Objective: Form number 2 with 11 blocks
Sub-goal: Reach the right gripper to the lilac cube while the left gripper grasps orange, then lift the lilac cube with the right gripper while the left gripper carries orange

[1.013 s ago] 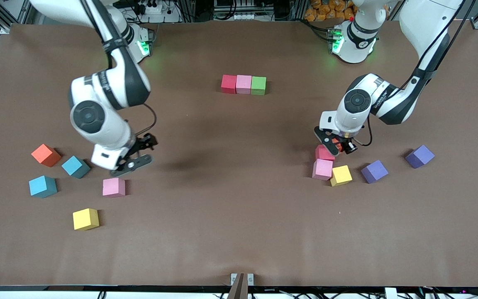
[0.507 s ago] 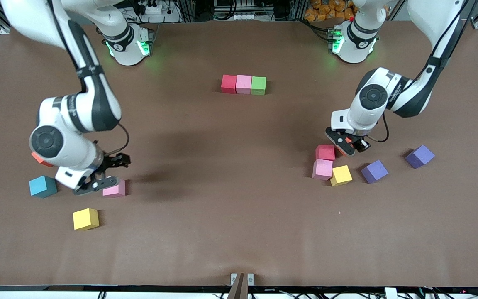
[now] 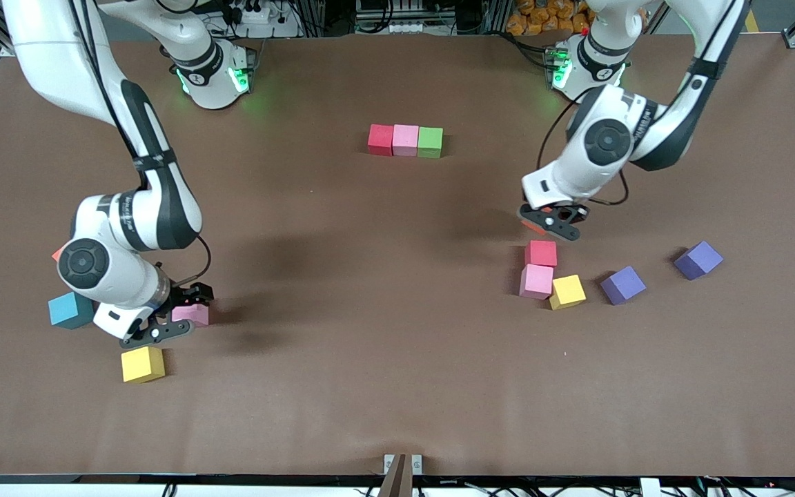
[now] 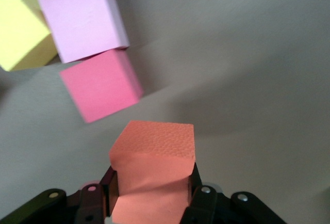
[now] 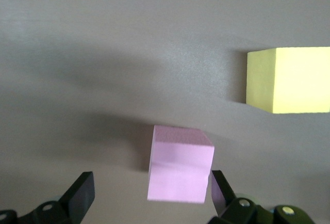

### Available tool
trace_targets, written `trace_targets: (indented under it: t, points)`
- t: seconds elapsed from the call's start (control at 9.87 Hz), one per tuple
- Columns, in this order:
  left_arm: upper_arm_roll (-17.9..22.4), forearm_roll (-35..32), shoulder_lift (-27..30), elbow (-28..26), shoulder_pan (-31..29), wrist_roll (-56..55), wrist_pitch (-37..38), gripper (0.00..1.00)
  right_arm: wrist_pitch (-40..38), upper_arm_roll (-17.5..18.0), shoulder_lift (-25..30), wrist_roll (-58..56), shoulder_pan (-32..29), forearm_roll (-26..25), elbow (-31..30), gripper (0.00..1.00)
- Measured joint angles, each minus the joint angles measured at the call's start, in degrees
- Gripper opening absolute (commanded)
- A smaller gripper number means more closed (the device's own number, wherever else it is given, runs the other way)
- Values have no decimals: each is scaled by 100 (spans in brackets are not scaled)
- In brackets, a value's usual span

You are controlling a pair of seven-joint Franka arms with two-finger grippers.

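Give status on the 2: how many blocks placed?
Done: top row of three, red, pink, green. In hand: left gripper holds an orange block above the red block; right gripper is open above a pink block. Left: eight blocks, four rows.

The front view looks down from high across the bench (image 3: 397, 386), facing both arm bases. Each wrist view looks closely past its own hand at the bench: the left hand (image 4: 152, 193) holds an orange block (image 4: 154, 167), and the right hand (image 5: 149, 193) hovers above a pink block (image 5: 180, 164), which the front view also shows (image 3: 190, 314).
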State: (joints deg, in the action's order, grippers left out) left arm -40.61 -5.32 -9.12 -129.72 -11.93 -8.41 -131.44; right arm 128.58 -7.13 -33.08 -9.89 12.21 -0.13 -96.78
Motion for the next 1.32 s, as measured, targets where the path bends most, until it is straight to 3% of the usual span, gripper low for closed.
trace_targets:
  t: [0.41,0.71,0.91,1.01,1.22,1.32]
  points:
    - [-38,748,-235,366,1117,-2012,11,0,258,-2,-288,-135,-172,0,17,100]
    - [-17,786,-732,617,1652,-2928,11,0,327,-2,-417,-139,-263,38,4,100]
    - [222,786,-1024,696,2109,-3244,7,0,497,1,-520,-139,-274,109,-59,100]
    - [382,786,-1081,721,2351,-3349,5,0,524,5,-551,-139,-274,113,-68,90]
    - [552,786,-1090,761,2608,-3390,5,0,538,14,-558,-138,-274,133,-69,44]
    - [578,751,-1092,765,2672,-3390,5,0,540,27,-559,-138,-273,139,-69,33]
